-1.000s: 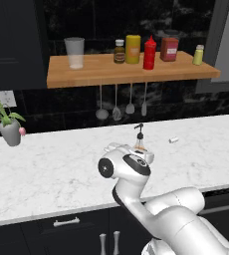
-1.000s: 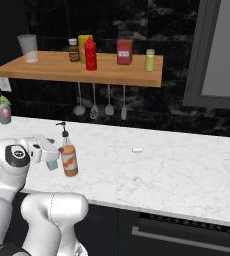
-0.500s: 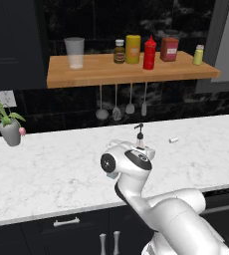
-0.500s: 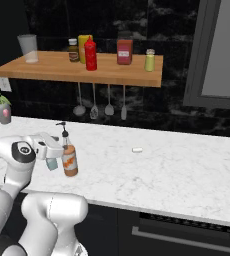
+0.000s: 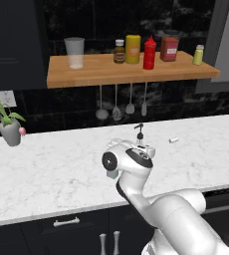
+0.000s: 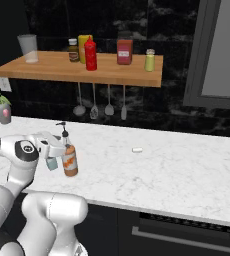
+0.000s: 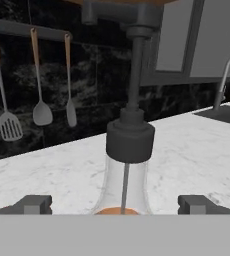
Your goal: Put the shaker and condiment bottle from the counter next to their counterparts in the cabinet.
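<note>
Nothing was shelved yet: the open gripper straddled the condiment bottle on the desk, with the shaker off to its right, both awaiting the cabinet.

A rendered home kitchen: a long white marble worktop runs along a black stone wall, with dark drawer fronts and silver handles below. Ladles and spatulas hang under a wooden shelf carrying sauce bottles, jars and a glass. A potted plant stands at one end, and a tap rises at the other.
</note>
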Tool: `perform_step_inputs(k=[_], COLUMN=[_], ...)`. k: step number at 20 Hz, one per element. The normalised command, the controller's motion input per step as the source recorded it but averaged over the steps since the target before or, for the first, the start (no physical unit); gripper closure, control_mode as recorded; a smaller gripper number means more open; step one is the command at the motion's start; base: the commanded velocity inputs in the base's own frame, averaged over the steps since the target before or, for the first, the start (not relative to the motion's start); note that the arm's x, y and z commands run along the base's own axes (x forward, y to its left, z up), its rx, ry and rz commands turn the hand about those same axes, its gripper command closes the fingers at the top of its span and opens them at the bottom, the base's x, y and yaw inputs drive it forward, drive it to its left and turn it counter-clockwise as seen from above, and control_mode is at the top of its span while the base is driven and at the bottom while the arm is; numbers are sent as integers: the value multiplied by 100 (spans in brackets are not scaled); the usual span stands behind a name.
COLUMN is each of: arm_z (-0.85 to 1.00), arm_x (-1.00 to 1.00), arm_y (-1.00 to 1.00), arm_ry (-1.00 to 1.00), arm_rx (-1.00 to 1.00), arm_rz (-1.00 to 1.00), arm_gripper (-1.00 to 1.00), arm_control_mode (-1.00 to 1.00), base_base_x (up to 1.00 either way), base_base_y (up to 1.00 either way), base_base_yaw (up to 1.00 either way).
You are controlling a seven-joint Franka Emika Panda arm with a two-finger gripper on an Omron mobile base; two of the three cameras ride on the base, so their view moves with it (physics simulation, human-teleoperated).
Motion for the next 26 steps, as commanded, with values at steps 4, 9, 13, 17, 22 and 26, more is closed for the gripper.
perform_step_inputs(k=[4,9,13,17,22,26], arm_z=[0,0,-2,-15,-4,34], arm_x=[8,0,0,0,11,3], arm_y=[-21,-18,17,69,13,-26], arm_ry=[0,0,0,3,3,-2], arm_rx=[2,3,-1,-12,-3,0], arm_rz=[0,0,0,2,9,4], arm_gripper=[-100,-100,100,100,100,100], arm_control_mode=[-100,-100,-100,-100,-100,-100], base_base_x=[0,0,0,0,0,0], base_base_y=[0,0,0,0,0,0], base_base_yaw=[0,0,0,0,0,0])
